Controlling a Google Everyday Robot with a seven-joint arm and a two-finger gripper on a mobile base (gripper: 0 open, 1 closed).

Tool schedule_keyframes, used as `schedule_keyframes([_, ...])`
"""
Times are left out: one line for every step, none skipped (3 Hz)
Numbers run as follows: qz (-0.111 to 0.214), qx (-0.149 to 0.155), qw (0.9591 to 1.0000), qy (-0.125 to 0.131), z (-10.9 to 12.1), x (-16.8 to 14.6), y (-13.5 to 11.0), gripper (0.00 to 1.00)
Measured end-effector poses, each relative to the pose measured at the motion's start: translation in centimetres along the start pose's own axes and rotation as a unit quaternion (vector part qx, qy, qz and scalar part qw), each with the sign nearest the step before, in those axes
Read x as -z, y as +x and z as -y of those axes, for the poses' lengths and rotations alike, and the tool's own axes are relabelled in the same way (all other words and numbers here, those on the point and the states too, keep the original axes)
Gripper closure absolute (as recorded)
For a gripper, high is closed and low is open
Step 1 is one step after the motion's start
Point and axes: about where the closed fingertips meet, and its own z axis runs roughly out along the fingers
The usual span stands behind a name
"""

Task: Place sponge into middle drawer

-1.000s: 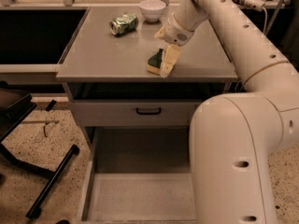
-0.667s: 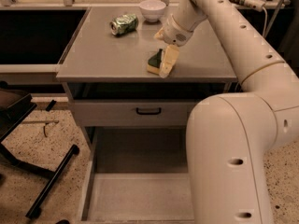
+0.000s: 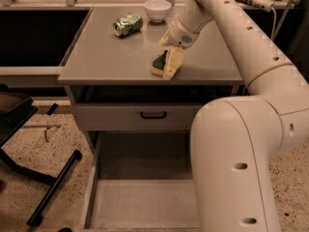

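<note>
My gripper (image 3: 168, 65) is down at the sponge (image 3: 158, 65), which sits near the front edge of the tabletop (image 3: 108, 57), yellow side low and green scrub layer showing toward the left. The gripper is right against the sponge's right side, but I cannot tell whether it is clamped on it or only touching it. The sponge looks slightly tipped, and I cannot say whether it rests on the surface or is just off it.

The middle drawer (image 3: 140, 204) stands pulled out far below, its grey floor bare, directly in front of and beneath the tabletop edge. Between them sits a shut drawer front with a black handle (image 3: 153, 114).

The step in hand, as I judge it, is securing the sponge. To do it well I want a firm squeeze across the soft body before I lift, since foam gives and can slip. Then I should rise straight up, carry it forward past the tabletop edge and the handle, and lower it well into the tray before letting go, keeping my own bulky arm clear of the tray walls. The crushed can (image 3: 128, 24) and white bowl (image 3: 157, 9) are well apart at the back, out of my path.
</note>
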Motion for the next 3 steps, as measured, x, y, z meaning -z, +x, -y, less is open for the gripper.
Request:
schedule_keyframes([0.000, 0.000, 1.0000, 0.000, 0.0, 0.0, 0.0, 0.42])
schedule_keyframes([0.000, 0.000, 1.0000, 0.000, 0.0, 0.0, 0.0, 0.65])
schedule_keyframes([0.005, -0.001, 0.9998, 0.022, 0.1, 1.4, -0.5, 0.88])
